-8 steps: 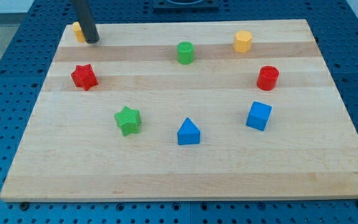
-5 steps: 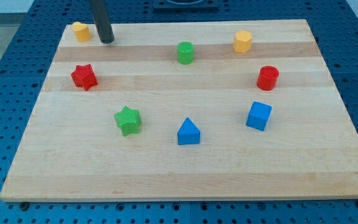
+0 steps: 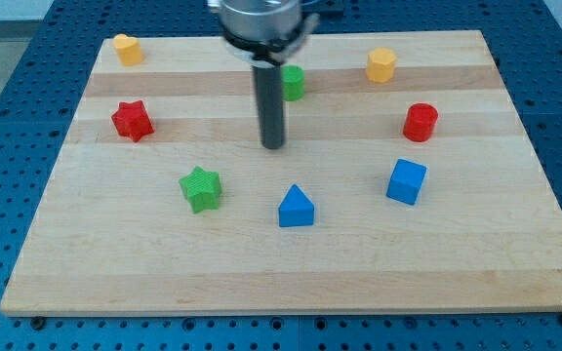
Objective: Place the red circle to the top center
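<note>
The red circle point(image 3: 421, 122), a short red cylinder, stands at the view's right on the wooden board point(image 3: 291, 263). My tip point(image 3: 273, 145) rests on the board near its middle, far to the left of the red circle. It sits just below the green cylinder point(image 3: 293, 83), whose left side the rod partly hides. The tip touches no block.
A yellow block point(image 3: 381, 64) lies at the top right, another yellow block point(image 3: 127, 49) at the top left. A red star point(image 3: 132, 120) is at the left, a green star point(image 3: 200, 188) lower left, a blue triangle point(image 3: 296, 207) below the tip, a blue cube point(image 3: 406, 181) lower right.
My tip has moved from the top left corner, beside the yellow block, rightward and down to the board's middle. No block has moved.
</note>
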Available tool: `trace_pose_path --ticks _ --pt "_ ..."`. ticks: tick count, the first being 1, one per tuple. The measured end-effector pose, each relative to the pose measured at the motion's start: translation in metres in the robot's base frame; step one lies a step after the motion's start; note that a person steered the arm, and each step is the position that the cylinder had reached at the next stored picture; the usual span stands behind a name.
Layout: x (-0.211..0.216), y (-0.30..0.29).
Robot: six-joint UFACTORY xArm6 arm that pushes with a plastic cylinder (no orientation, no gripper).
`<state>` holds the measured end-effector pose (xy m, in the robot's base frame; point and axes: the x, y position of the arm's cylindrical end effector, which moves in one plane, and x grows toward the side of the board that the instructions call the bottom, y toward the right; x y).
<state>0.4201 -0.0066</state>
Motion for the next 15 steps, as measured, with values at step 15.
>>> trace_pose_path --ticks 15 --pt "-0.050 0.082"
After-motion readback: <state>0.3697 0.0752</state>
